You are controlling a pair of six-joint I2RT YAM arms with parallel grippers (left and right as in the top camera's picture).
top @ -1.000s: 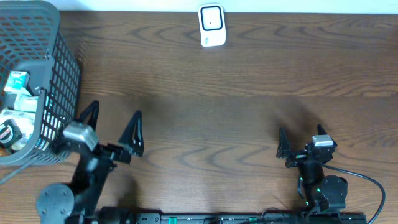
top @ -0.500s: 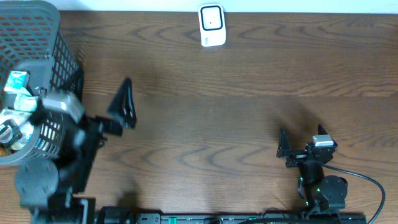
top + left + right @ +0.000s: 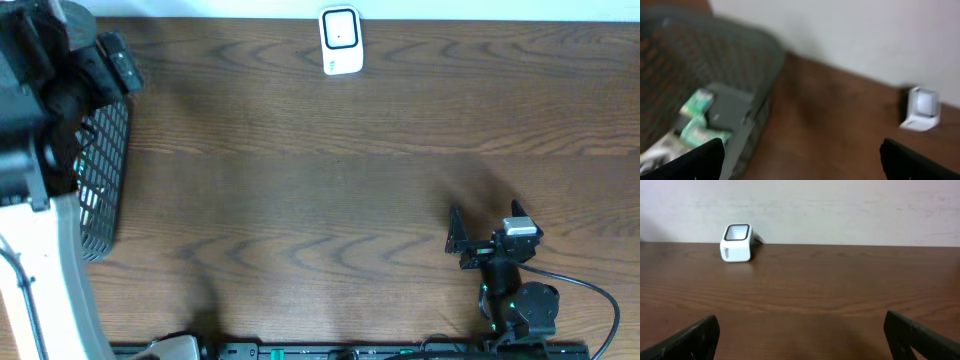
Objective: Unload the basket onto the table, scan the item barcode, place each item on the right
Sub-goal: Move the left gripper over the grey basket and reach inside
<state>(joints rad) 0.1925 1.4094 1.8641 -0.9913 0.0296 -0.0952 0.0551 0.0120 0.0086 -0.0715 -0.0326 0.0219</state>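
Note:
The white barcode scanner [image 3: 340,42] stands at the table's far edge, also in the left wrist view [image 3: 922,107] and the right wrist view [image 3: 737,242]. Items lie in the grey mesh basket [image 3: 757,125]: green-and-white packs [image 3: 697,102] and a dark box [image 3: 730,107], all blurred. My left gripper [image 3: 801,162] hovers open and empty beside the basket's rim. From overhead the raised left arm [image 3: 55,90] hides most of the basket [image 3: 100,190]. Near the front right, my right gripper [image 3: 485,222] sits open and empty, facing the scanner [image 3: 802,337].
The basket stands at the table's far left corner. A pale wall runs behind the back edge. A black cable [image 3: 590,290] trails from the right arm's base at the front edge. Bare wood [image 3: 330,200] lies between the two arms.
The left arm has risen from the front left of the table and swung back over the basket, now hiding its contents from overhead. The right arm has not moved.

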